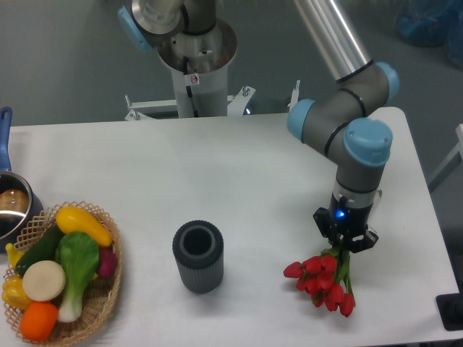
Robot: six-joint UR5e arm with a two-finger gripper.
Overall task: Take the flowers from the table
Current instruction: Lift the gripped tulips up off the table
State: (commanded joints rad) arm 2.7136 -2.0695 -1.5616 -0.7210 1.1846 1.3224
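Observation:
The flowers [322,280], a small bunch of red tulip buds with green stems, lie at the front right of the white table [217,166]. The buds point toward the front, the stems toward the back. My gripper [345,246] is straight above the stem end, pointing down. Its fingers close around the green stems, which run up between them. The buds look to rest on or just above the tabletop; I cannot tell which.
A dark ribbed cup [197,256] stands upright left of the flowers. A wicker basket [94,303] of toy vegetables and fruit sits at the front left corner. A metal pot [11,206] with a blue handle is at the left edge. The robot base [195,58] stands behind the table.

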